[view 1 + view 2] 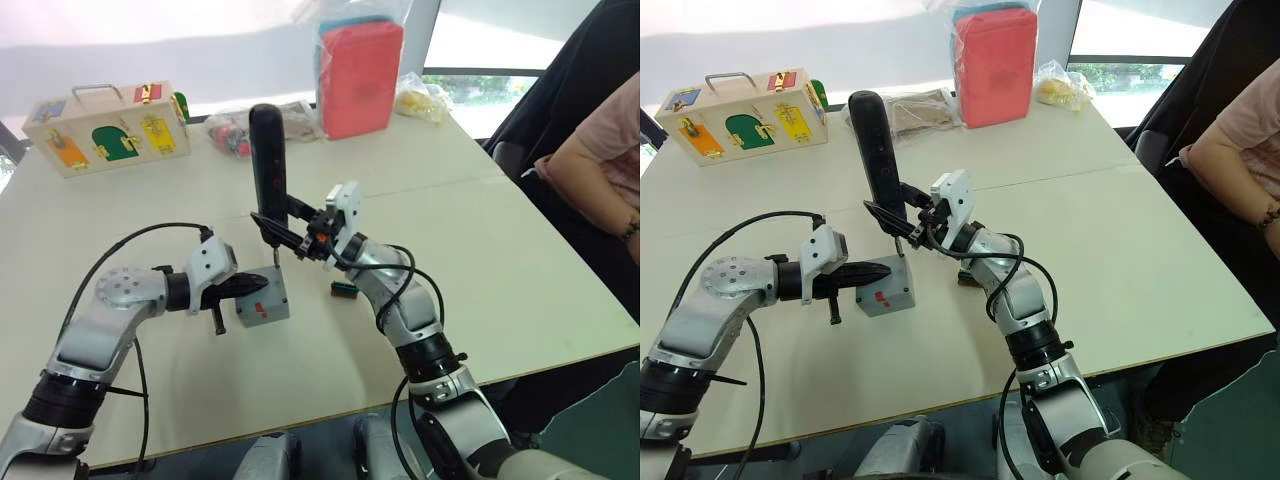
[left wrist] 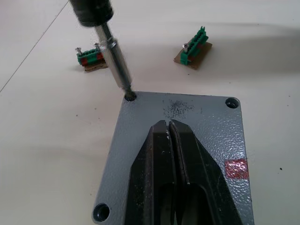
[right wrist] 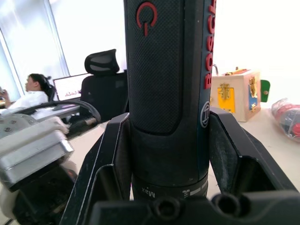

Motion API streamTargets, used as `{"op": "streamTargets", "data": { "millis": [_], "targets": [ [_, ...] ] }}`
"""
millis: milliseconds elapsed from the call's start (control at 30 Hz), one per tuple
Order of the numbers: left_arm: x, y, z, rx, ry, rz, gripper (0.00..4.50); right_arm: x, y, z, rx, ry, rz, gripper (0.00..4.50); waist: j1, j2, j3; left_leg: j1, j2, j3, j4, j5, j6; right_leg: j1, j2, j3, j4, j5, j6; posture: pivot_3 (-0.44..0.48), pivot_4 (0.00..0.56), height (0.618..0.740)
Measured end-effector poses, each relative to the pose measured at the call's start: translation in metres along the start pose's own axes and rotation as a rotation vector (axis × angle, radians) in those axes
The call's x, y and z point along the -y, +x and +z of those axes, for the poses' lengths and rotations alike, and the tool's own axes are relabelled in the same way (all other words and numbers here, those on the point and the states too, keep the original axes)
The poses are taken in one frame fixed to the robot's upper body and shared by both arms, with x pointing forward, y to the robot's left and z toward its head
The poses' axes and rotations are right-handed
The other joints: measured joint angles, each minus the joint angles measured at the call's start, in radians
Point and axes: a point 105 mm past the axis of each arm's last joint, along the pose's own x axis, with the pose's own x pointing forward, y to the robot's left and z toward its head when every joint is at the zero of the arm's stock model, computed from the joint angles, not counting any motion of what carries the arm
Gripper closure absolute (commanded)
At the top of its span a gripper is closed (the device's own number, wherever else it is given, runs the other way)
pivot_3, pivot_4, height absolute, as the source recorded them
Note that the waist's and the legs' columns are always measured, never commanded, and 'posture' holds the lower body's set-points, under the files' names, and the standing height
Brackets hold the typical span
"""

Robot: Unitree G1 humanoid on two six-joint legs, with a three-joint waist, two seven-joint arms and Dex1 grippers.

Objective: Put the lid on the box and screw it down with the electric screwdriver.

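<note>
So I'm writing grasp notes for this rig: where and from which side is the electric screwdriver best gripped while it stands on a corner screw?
Grip the electric screwdriver low on its thick black barrel, from the robot's right, as the right gripper does. It stands near upright with its bit in the lid corner hole; the left gripper presses the lid from the other side.

Electric screwdriver (image 3: 168, 93): red "BOSCH" down side, red power symbol, white "Max" near collar.
</note>
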Motion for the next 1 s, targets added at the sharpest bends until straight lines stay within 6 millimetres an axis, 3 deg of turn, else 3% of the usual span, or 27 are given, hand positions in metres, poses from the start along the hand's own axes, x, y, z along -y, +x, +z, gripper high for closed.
{"op": "streamTargets", "data": {
  "millis": [500, 733, 1000],
  "targets": [
    [0.001, -0.002, -0.002, -0.008, -0.01, 0.006, 4.5, -0.01, -0.002, -0.004, -0.035, -0.009, 0.08, 2.68, -0.001, 0.0, -0.003, 0.002, 0.0, 0.0, 0.0, 0.0, 0.0, 0.001, 0.0, 0.0, 0.0, 0.0, 0.0, 0.0, 0.15, 0.74],
    [0.001, -0.002, -0.008, -0.022, -0.028, 0.011, 4.5, -0.01, 0.002, -0.013, -0.068, -0.004, 0.042, 2.68, 0.0, 0.001, -0.006, 0.02, 0.0, 0.0, -0.006, -0.001, 0.001, 0.017, 0.0, 0.001, -0.003, -0.001, -0.001, 0.0, 0.15, 0.74],
    [0.004, -0.002, -0.013, -0.03, -0.042, 0.008, 4.5, -0.01, 0.0, -0.022, -0.104, -0.014, 0.024, 2.68, 0.0, 0.002, -0.019, 0.022, 0.0, 0.0, -0.006, -0.002, 0.002, 0.018, 0.001, 0.001, -0.003, -0.002, -0.001, 0.0, 0.15, 0.74]
  ]
}}
